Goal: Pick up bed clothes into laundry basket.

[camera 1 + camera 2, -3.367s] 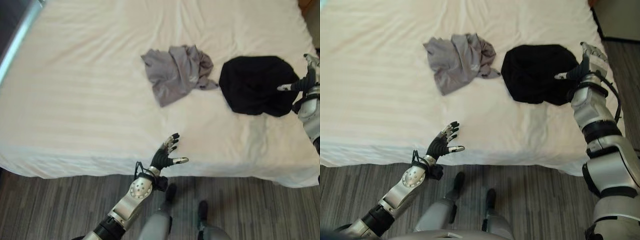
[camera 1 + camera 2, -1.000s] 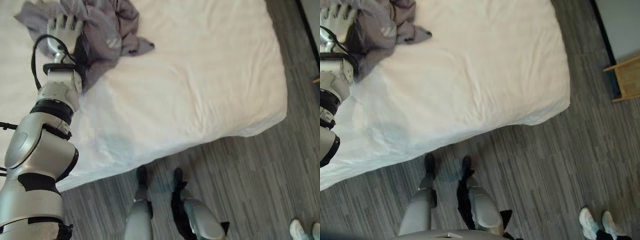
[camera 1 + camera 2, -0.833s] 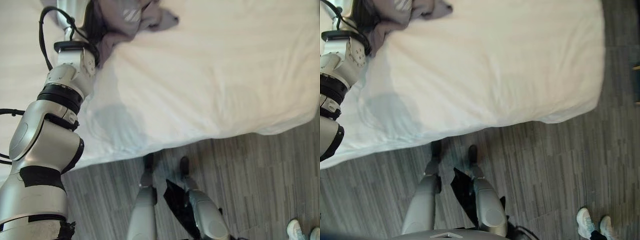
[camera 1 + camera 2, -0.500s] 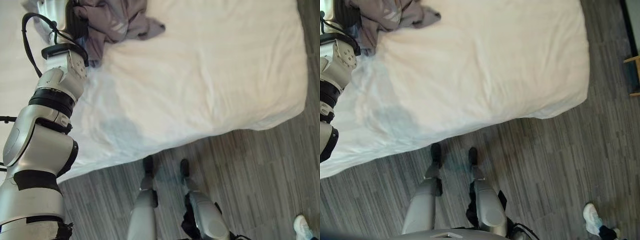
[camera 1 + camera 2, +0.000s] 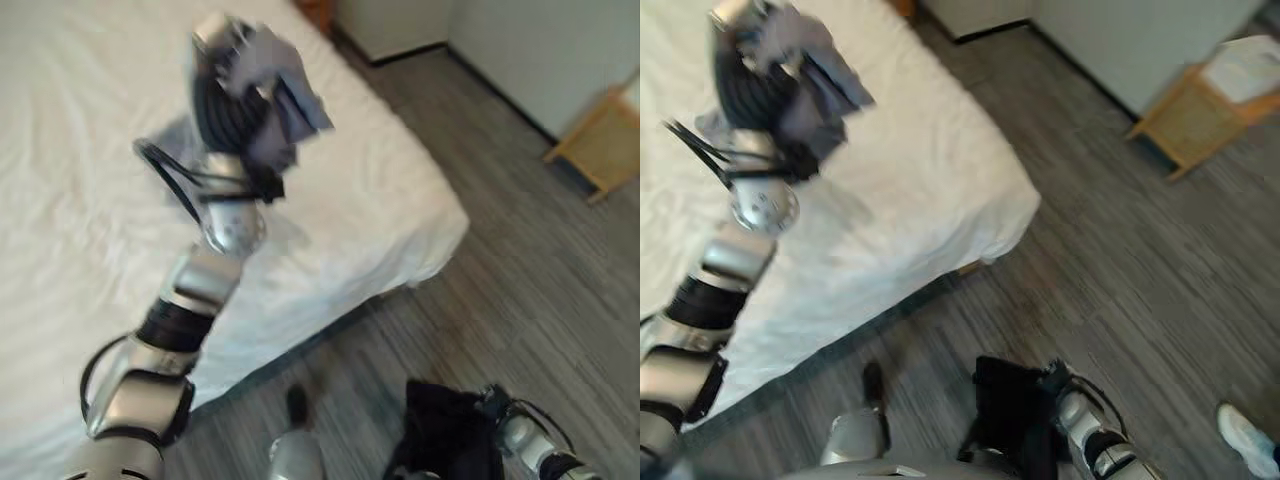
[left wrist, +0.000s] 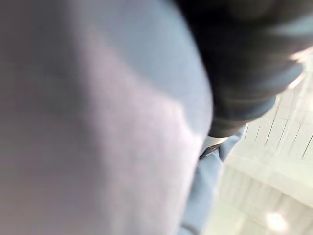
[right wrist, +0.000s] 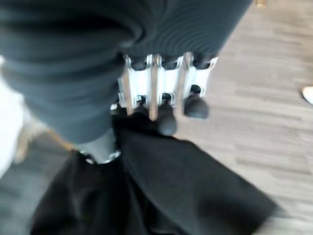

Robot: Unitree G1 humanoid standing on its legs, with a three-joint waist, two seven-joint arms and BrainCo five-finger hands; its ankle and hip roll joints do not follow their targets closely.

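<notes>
Left hand (image 5: 225, 75), raised above the white bed (image 5: 90, 190), fingers clamped on a grey garment (image 5: 285, 95) that hangs clear of the sheet. Right hand (image 7: 161, 105), low over the wood floor (image 5: 1120, 260), fingers curled on a black garment (image 7: 146, 196). Far right, a wooden stand (image 5: 1195, 120) by the wall.

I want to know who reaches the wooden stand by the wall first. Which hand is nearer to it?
Right. The right hand hangs low over the floor with the black garment; the stand is across open floor. The left hand holds grey cloth over the bed, farther off.
</notes>
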